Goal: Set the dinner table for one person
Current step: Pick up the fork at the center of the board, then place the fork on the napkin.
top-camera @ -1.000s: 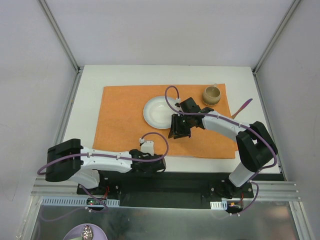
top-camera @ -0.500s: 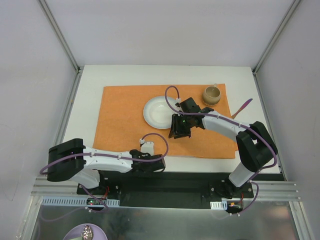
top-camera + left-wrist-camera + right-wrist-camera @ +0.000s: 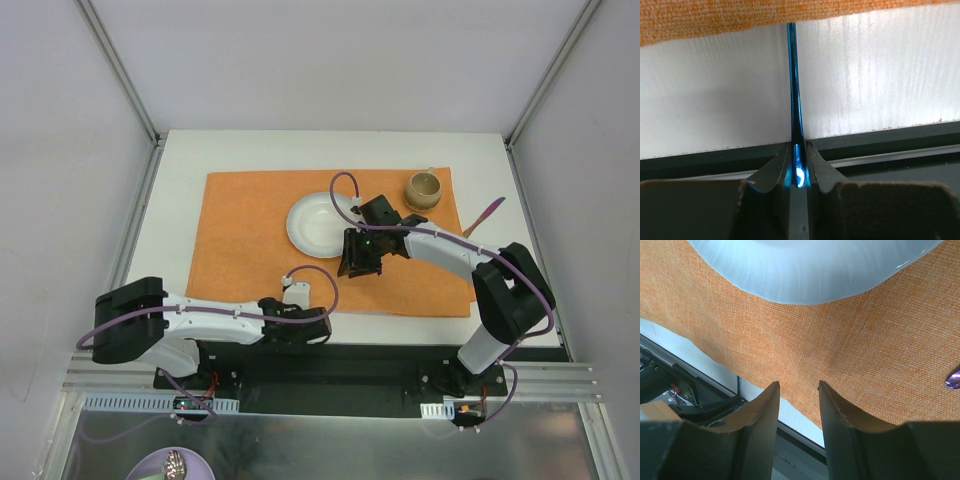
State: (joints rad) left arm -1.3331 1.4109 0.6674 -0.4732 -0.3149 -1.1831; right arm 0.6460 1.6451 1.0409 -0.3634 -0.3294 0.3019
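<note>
The dinner table (image 3: 170,200) is a white top carrying an orange placemat (image 3: 250,230). A white plate (image 3: 315,222) and a brown cup (image 3: 424,189) rest on the mat. My left gripper (image 3: 303,328) sits at the table's near edge, below the mat. In the left wrist view the left gripper (image 3: 797,146) is shut on the end of a thin shiny blue utensil (image 3: 792,85), seen edge-on and reaching to the mat's edge. My right gripper (image 3: 358,262) hovers over the mat just near of the plate. In its own view the right gripper (image 3: 799,386) stands open with nothing between its fingers.
A purple utensil (image 3: 487,215) lies at the mat's right edge, and its tip (image 3: 954,378) shows in the right wrist view. Metal rails border the table (image 3: 150,175). A black base plate (image 3: 380,362) runs along the near edge.
My left gripper has closed but stayed in place. The right arm has not moved.
</note>
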